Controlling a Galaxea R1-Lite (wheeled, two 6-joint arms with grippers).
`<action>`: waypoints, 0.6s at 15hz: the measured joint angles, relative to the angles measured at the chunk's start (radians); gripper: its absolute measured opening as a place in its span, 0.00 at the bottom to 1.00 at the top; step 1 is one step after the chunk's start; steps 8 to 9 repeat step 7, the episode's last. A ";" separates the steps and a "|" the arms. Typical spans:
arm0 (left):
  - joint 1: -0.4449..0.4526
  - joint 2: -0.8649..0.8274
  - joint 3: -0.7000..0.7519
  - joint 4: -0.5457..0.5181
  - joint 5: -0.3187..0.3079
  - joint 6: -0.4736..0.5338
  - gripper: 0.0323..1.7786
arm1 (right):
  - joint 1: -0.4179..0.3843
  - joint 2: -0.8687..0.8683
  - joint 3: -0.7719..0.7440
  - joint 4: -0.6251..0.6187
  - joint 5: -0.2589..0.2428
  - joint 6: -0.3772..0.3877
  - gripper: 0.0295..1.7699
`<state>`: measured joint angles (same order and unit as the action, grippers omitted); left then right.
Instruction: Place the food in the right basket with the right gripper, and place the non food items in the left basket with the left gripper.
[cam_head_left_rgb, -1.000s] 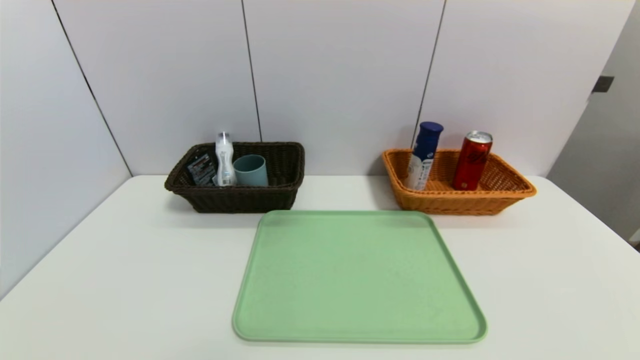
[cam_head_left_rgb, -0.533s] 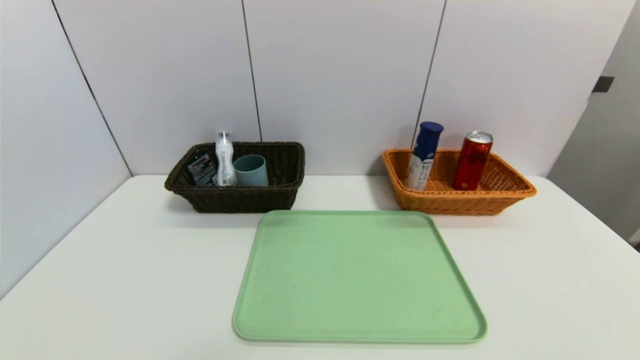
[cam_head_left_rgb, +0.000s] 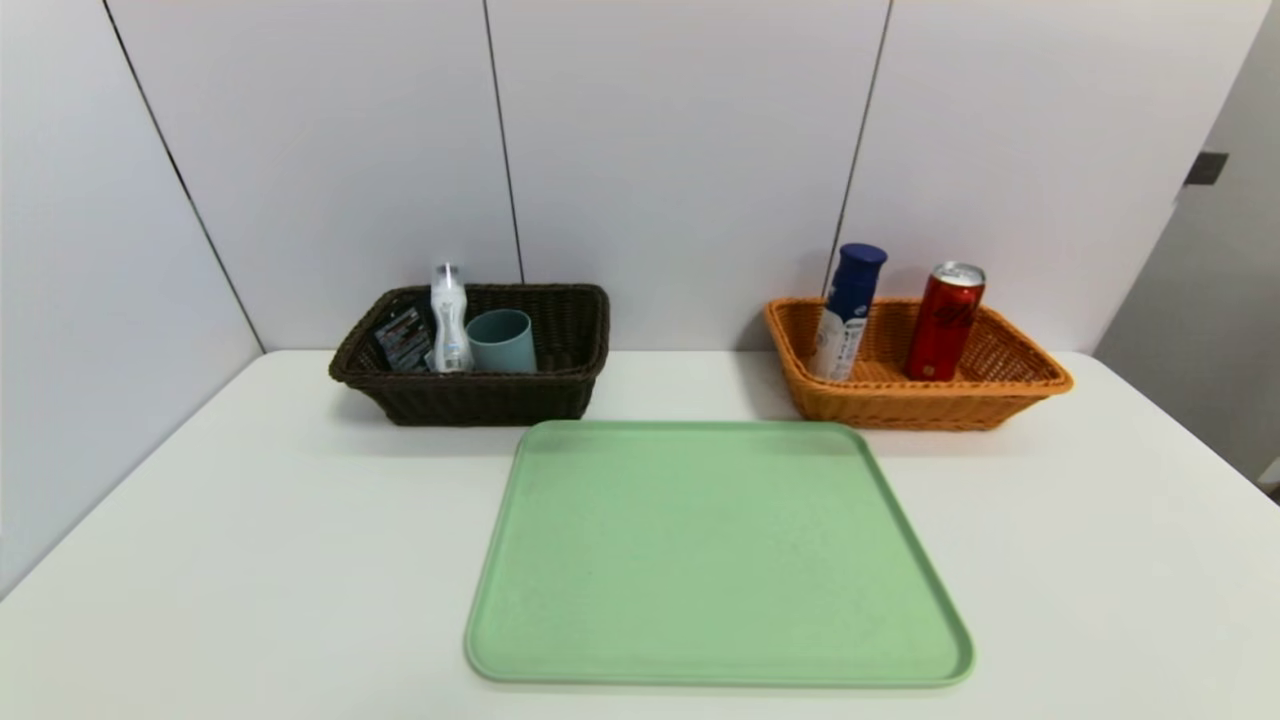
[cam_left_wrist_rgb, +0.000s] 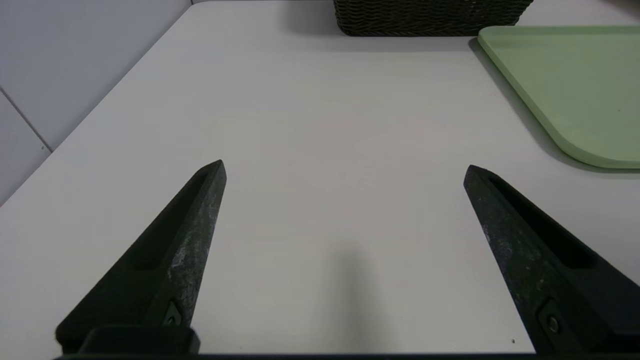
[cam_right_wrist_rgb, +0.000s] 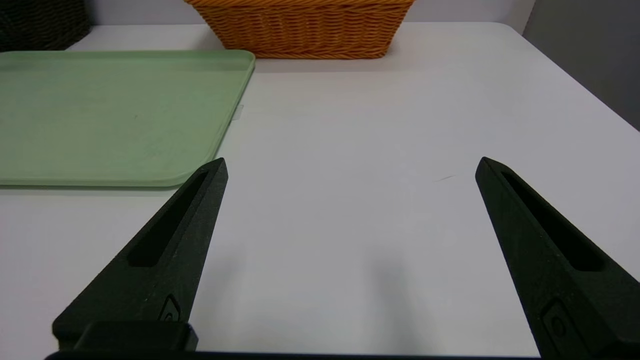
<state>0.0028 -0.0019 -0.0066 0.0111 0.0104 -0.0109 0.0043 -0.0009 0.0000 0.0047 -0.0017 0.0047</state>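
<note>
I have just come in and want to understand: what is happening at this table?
Nothing is being handled: the left gripper and right gripper hover open over the white table. Sorting looks finished, with non-food items in the dark brown wicker basket and food in the orange wicker basket.

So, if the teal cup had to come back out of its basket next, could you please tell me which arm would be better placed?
Probably the left: its open, empty gripper hovers on the dark basket's side, where the cup stands.
</note>
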 joint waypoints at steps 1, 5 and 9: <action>0.000 0.000 0.000 0.000 0.000 -0.002 0.95 | 0.000 0.000 0.000 0.000 0.000 0.004 0.97; 0.000 0.000 0.000 0.000 0.003 -0.009 0.95 | 0.000 0.000 0.000 0.000 -0.001 0.001 0.97; 0.000 0.000 0.000 0.000 0.003 -0.010 0.95 | 0.000 0.000 0.000 0.000 -0.001 0.001 0.97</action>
